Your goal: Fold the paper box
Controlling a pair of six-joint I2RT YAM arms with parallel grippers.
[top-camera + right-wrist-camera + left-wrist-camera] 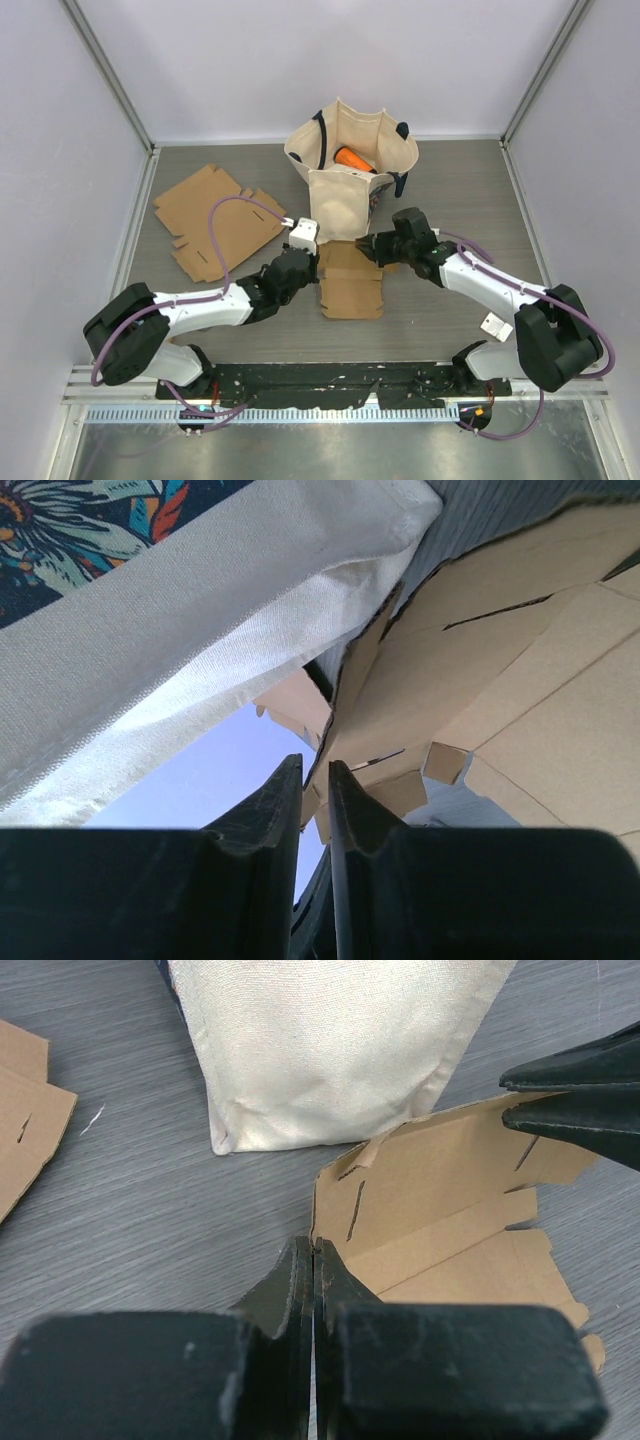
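Observation:
The paper box is a partly folded brown cardboard cutout in the middle of the table, just in front of the bag. My left gripper is at its left edge, shut on that edge. The left wrist view shows the cardboard edge pinched between the closed tips of the left gripper. My right gripper reaches the box's far right flap. In the right wrist view the raised flap runs down into the narrow gap of the right gripper. Its fingers stand slightly apart around the flap.
A cream tote bag with an orange object inside stands right behind the box, touching its far edge. A second, flat cardboard cutout lies at the back left. Grey walls enclose the table on three sides.

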